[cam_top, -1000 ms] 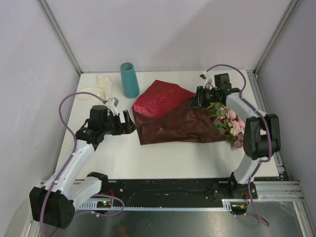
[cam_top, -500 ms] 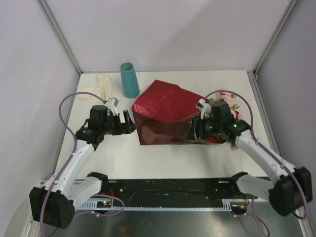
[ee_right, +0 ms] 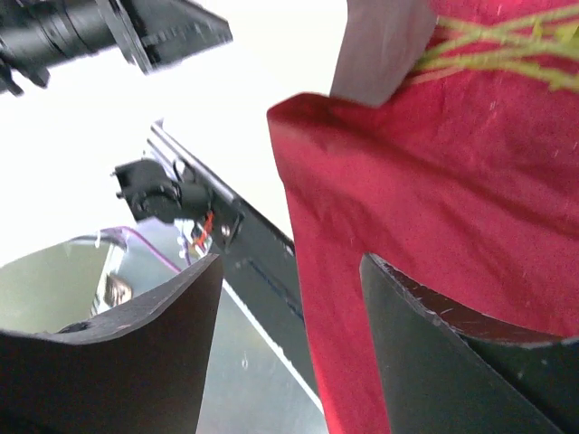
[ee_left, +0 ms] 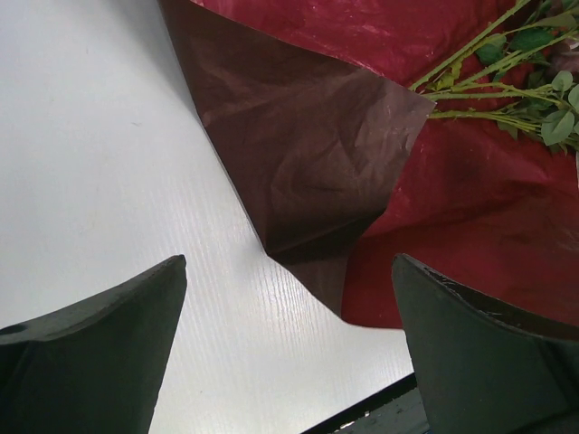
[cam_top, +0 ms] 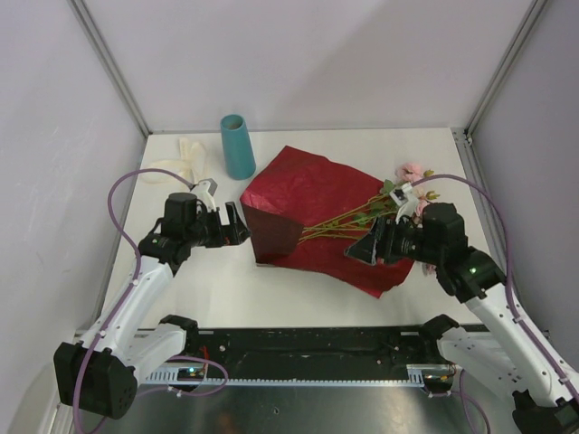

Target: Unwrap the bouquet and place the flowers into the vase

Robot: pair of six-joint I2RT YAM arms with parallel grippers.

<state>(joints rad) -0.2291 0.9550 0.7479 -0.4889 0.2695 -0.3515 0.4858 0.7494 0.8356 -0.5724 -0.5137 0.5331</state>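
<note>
From above, the dark red wrapping paper [cam_top: 308, 194] lies spread open across the middle of the table [cam_top: 271, 289], its left corner folded over. The flowers [cam_top: 348, 220] rest on it, stems pointing left, pink blooms past its edge toward the table's right edge. The teal vase [cam_top: 238, 146] stands upright near the far edge; a cream ribbon [cam_top: 176, 161] lies by the far left corner. My left pincer [cam_top: 239, 222] sits just left of the fold, and my right pincer [cam_top: 364, 248] sits over the paper's near right part. Left wrist view: left pincer [ee_left: 288, 262] jaws wide apart, empty, with the folded flap ahead. Right wrist view: right pincer [ee_right: 289, 262] jaws apart, gripping nothing, red paper showing between them.
</note>
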